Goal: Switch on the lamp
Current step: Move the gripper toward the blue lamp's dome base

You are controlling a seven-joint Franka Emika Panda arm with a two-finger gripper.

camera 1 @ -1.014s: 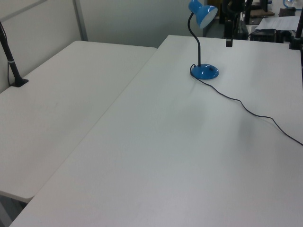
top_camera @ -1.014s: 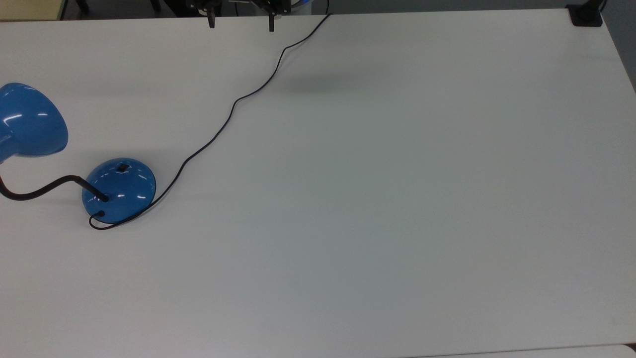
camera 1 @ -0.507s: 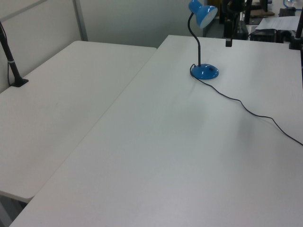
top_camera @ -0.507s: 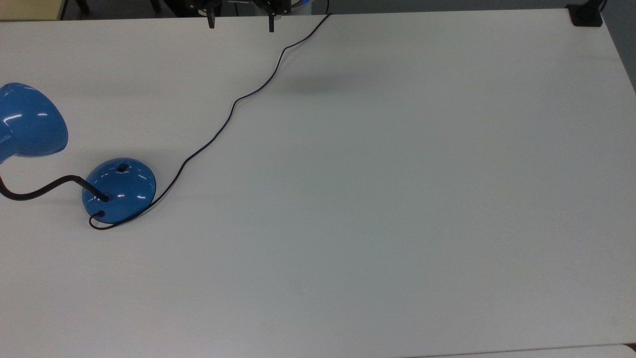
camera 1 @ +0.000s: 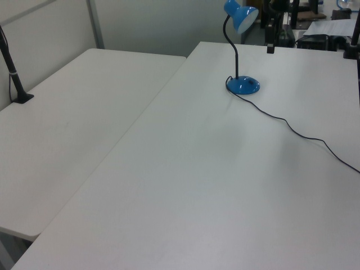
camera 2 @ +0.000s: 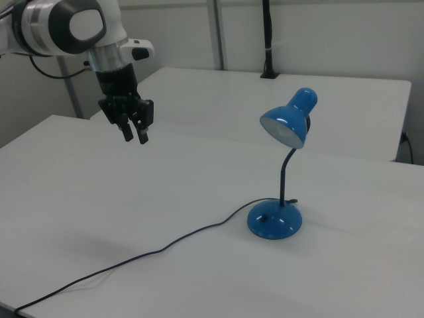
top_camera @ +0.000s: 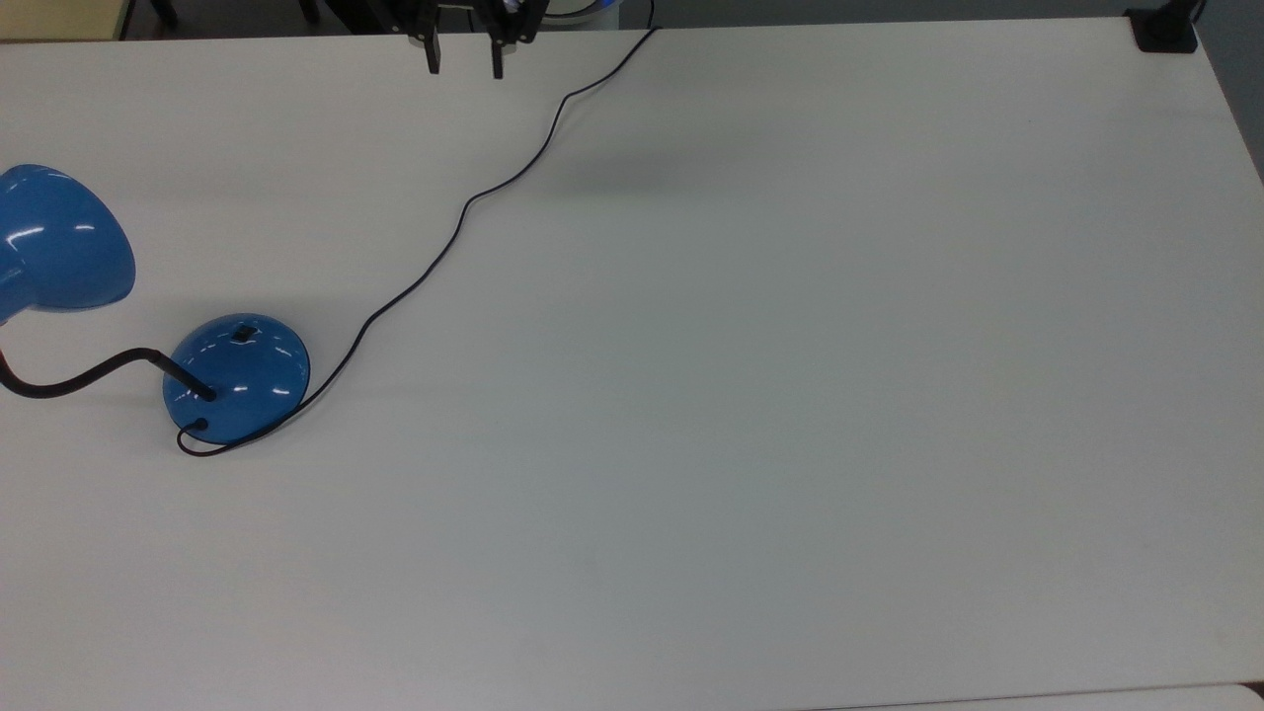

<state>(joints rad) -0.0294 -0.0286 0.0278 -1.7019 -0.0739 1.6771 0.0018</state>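
The lamp stands at the top view's left, its glossy blue domed base (top_camera: 237, 378) carrying a small black switch (top_camera: 242, 334) on the top. A black bent neck (top_camera: 79, 380) leads to the blue shade (top_camera: 59, 242). Its thin black cord (top_camera: 464, 212) runs from the base to the table's far edge. My gripper (top_camera: 464, 61) hangs in the air over that far edge, far from the lamp, open with a narrow gap and holding nothing. In the right view the gripper (camera 2: 135, 138) hovers high, left of the lamp's base (camera 2: 274, 220) and shade (camera 2: 288, 122).
The white table (top_camera: 790, 395) stretches wide to the top view's right of the lamp. A black clamp (top_camera: 1165, 30) sits at its far right corner. A second white table (camera 1: 73, 112) adjoins it, with a black post (camera 1: 14, 73) clamped on.
The gripper's fingers have drawn closer together, the gap about halved, and the tips sit slightly lower in the top view. The lamp and cord have not moved.
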